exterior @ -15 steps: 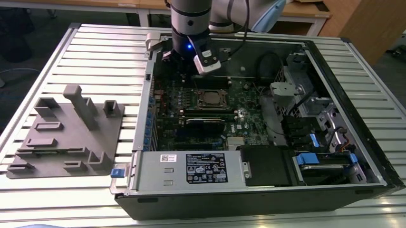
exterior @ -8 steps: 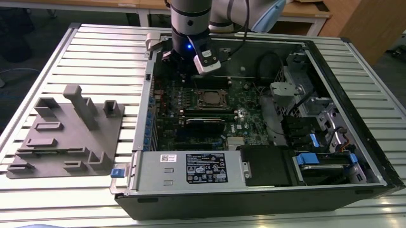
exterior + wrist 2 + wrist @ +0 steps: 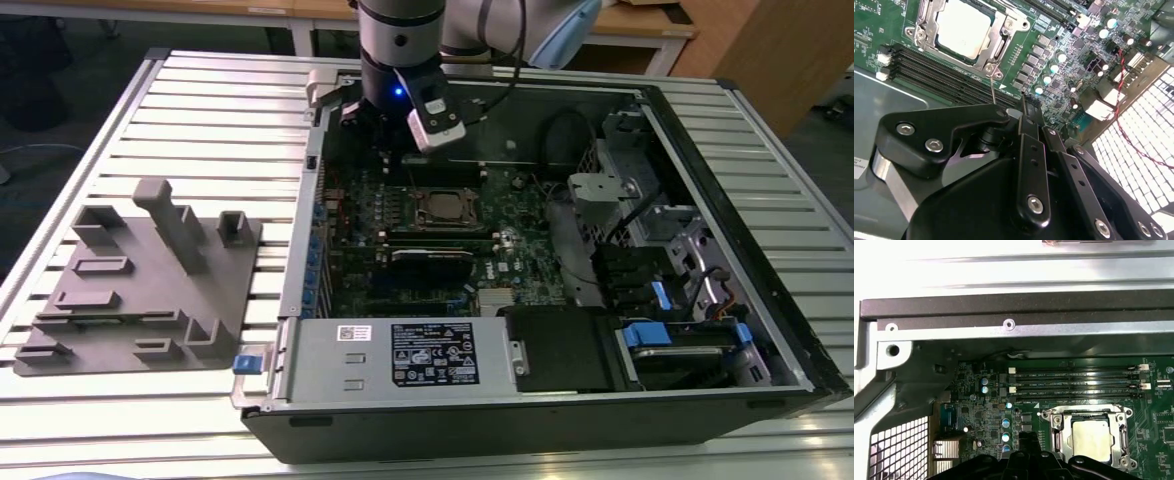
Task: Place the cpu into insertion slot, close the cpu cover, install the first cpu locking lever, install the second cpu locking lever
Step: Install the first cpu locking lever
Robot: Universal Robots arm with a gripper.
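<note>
The cpu (image 3: 964,29) (image 3: 1093,438) (image 3: 441,208) lies flat in the insertion slot (image 3: 442,193) on the green motherboard, its silver top showing. The cpu cover (image 3: 1000,44) (image 3: 1058,432) is down around it, framing the chip. A thin wire locking lever (image 3: 993,85) sticks out from the socket's corner towards my gripper. My gripper (image 3: 1026,100) (image 3: 1027,441) (image 3: 386,152) hovers over the board beside the socket, towards the case's rear wall. Its fingers look shut, and I see nothing between them.
The open computer case (image 3: 747,150) lies on a slatted metal table (image 3: 200,110). Black memory slots (image 3: 1079,382) run beside the socket. A grey power-supply box (image 3: 400,355) fills the case's near side, with drive bays and cables (image 3: 667,290) on the exterior view's right. A grey fixture (image 3: 147,285) stands left.
</note>
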